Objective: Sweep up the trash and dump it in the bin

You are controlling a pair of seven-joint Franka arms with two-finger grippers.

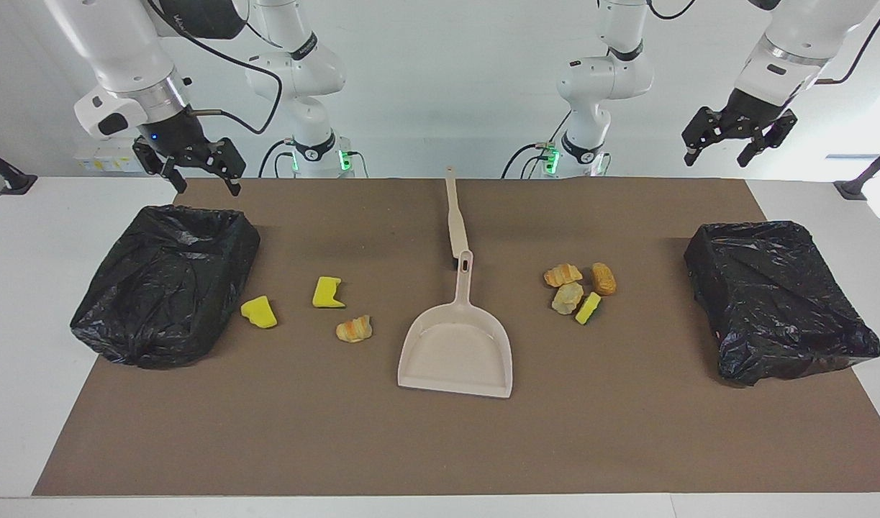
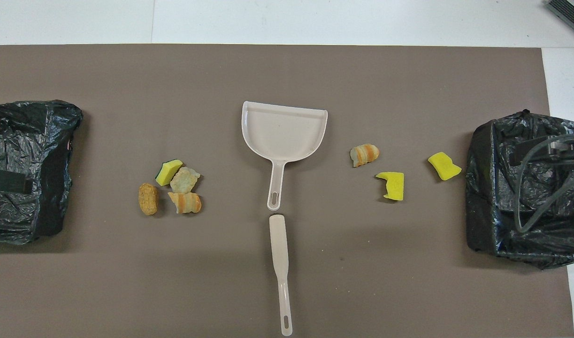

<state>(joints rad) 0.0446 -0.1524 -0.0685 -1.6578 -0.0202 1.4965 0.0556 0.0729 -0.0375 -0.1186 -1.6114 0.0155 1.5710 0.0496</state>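
Observation:
The trash lies on the brown mat in two groups. Toward the right arm's end are two yellow chunks [image 1: 259, 312] [image 1: 327, 293] and a golden-brown lump [image 1: 354, 329]. Toward the left arm's end sits a tight cluster [image 1: 578, 288] of brown lumps and one yellow chunk [image 2: 168, 172]. A bin lined with a black bag stands at each end [image 1: 166, 284] [image 1: 778, 298]. My right gripper [image 1: 208, 185] hangs open over the first bin. My left gripper [image 1: 717, 160] hangs open, high above the bin at its own end. Neither holds anything.
A beige dustpan [image 1: 457, 352] lies mid-mat, its handle pointing toward the robots. A beige flat sweeper stick [image 1: 455, 216] lies in line with that handle, nearer to the robots. White tabletop [image 1: 22, 288] borders the mat.

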